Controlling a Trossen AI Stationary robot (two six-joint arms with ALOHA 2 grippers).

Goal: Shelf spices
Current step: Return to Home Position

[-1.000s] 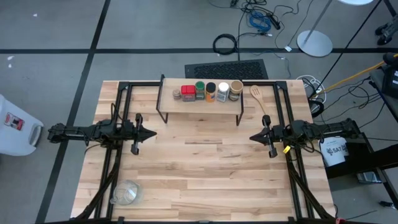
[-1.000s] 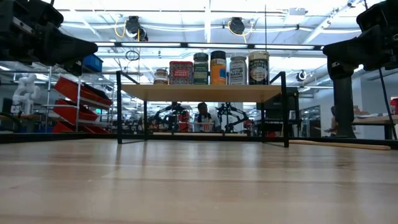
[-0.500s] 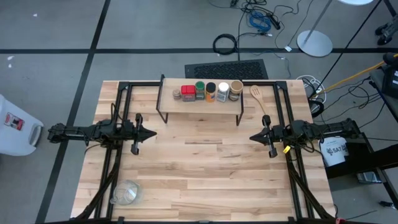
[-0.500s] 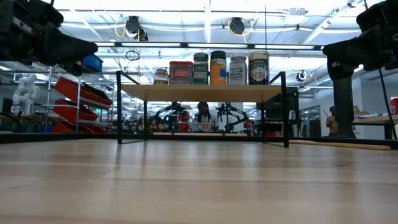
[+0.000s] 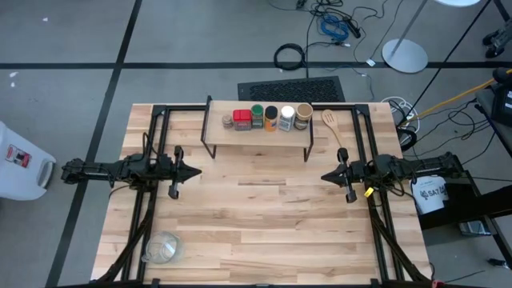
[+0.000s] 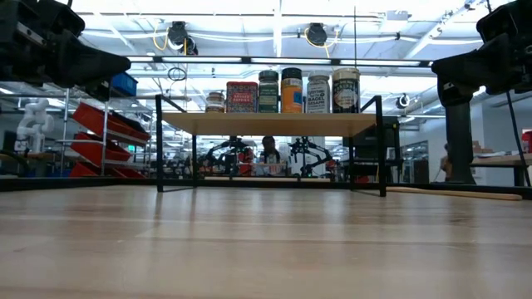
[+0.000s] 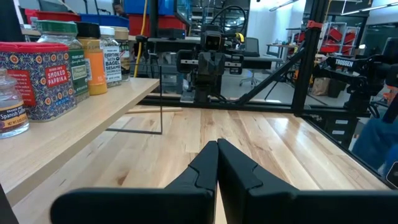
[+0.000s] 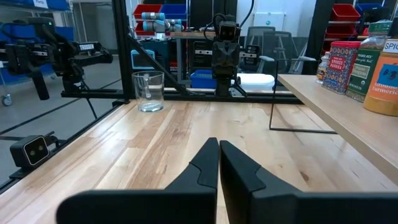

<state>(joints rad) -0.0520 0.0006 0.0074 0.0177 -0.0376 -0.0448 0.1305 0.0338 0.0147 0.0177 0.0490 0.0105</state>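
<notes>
Six spices (image 5: 271, 118) stand in a row on the shelf (image 5: 256, 137), well apart from the left jaws and right jaws; both hang clenched and empty over the surface (image 5: 264, 216).

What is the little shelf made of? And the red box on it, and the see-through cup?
The shelf top looks like pale, matte wood with visible grain; its thin black legs are probably painted metal. The red paprika tin seems printed metal, though it could be card. The clear cup looks like glass: you can see straight through it.
</notes>
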